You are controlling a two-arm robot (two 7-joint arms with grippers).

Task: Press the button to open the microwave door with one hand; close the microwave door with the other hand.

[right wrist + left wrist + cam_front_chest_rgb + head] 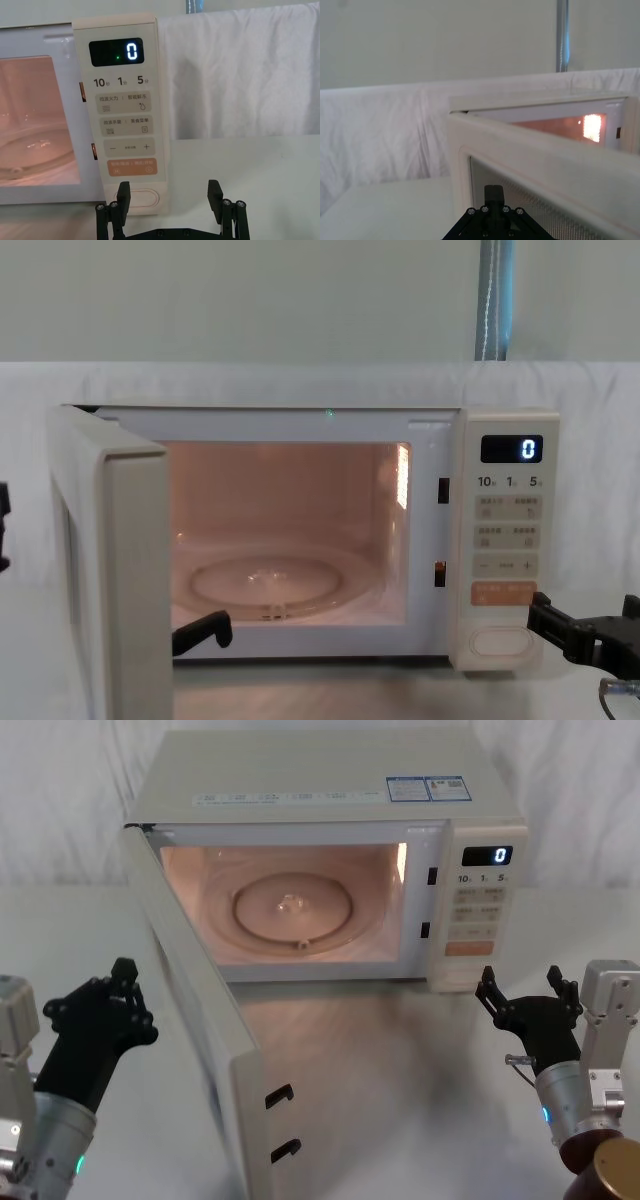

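The microwave door (195, 1020) hangs wide open beside the left pincer (125, 990), grip unreadable; the right pincer (170, 195), wide, faces the button (140, 197).

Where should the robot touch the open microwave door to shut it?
Best guess: the left gripper pushes the microwave door on its outer face, near the free edge with the latch hooks, coming from the robot's left. It swings on its far hinge, so the free edge should swing easiest.
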